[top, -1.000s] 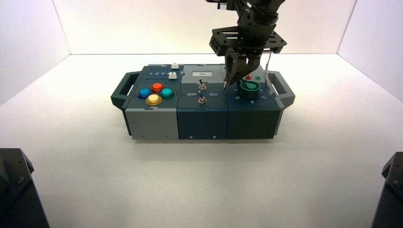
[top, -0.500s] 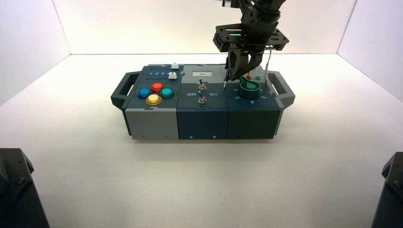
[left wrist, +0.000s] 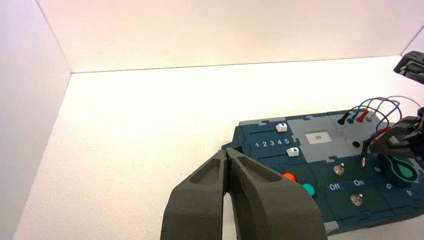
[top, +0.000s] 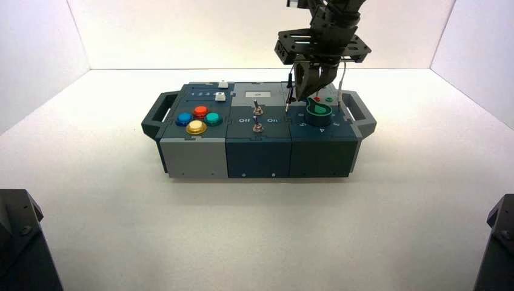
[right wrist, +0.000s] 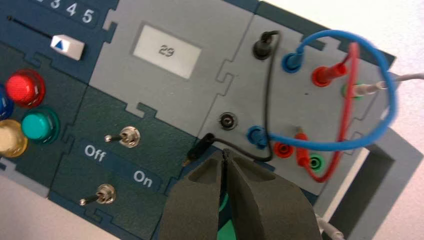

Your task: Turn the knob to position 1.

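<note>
Fingers of the right gripper [top: 301, 97] are drawn together, tip to tip, with nothing visible between them; they hang over the box's right-hand section, just off the green knob [top: 319, 113]. Seen from the high view, with twelve o'clock pointing away from the robot, the knob lies near them, toward about five o'clock. Its cap's long axis runs roughly from eleven o'clock to five, narrow end at eleven, on the fingers' side. In the left wrist view that narrow end faces away from the printed 4 [left wrist: 409, 192]; the number it meets cannot be read, so whether position 1 is reached cannot be told.

The right arm is clearly the nearer. The left gripper [left wrist: 227, 152] waits well apart, toward seven o'clock of the box [left wrist: 275, 145], its tips closed on nothing.

If more turn is needed, the right fingers probably have to part, shift toward five o'clock and straddle the cap across its narrow width. The loose black plug [right wrist: 202, 145] lies beside those fingers, so its wire could snag during that shift.
</note>
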### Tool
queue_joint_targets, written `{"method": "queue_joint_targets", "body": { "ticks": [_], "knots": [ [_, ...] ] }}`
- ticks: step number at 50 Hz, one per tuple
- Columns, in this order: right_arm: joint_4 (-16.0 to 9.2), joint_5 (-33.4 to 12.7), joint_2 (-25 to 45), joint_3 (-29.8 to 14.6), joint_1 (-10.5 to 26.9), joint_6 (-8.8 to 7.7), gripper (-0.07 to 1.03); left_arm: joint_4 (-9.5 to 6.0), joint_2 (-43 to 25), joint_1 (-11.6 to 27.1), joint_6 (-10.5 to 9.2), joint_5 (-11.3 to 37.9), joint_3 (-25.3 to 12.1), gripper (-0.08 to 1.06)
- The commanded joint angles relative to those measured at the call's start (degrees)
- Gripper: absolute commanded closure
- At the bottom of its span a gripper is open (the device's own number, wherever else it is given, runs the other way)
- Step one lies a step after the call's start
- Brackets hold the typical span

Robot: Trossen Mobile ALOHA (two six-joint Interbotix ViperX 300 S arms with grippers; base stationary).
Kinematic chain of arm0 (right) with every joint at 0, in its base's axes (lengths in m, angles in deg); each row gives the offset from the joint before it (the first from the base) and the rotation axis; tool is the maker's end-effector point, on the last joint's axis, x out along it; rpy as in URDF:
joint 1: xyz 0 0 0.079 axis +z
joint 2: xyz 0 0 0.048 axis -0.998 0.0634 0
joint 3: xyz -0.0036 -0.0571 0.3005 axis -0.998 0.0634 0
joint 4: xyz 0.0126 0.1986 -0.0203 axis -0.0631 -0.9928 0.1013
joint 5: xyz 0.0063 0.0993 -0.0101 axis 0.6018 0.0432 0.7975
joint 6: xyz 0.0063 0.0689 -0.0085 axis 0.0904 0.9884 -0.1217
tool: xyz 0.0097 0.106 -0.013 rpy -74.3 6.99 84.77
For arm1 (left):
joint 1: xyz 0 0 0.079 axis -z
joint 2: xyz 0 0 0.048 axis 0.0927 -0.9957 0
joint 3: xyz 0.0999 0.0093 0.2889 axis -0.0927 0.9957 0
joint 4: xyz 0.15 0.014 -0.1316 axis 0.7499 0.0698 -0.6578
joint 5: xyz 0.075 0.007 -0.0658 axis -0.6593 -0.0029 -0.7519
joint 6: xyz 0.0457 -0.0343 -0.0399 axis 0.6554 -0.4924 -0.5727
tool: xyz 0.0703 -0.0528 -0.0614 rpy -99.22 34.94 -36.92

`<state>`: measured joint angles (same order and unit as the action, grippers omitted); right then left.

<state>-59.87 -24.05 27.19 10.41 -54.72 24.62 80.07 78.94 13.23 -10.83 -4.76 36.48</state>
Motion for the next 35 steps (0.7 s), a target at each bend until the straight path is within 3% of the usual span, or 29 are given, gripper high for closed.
{"method": "queue_joint_targets", "body": {
  "ticks": [1,35],
  "knots": [
    [0.4,0.4,-0.6,-1.5,-0.5,0.18,0.98,0.0,-0.4,-0.3,-0.09,-0.5,-1.1,1.01],
    [0.6,0.4,0.4,-1.7,-0.5,0.18,0.98,0.0,-0.4,-0.2,0.0,-0.6,-1.1,1.01]
  ]
}}
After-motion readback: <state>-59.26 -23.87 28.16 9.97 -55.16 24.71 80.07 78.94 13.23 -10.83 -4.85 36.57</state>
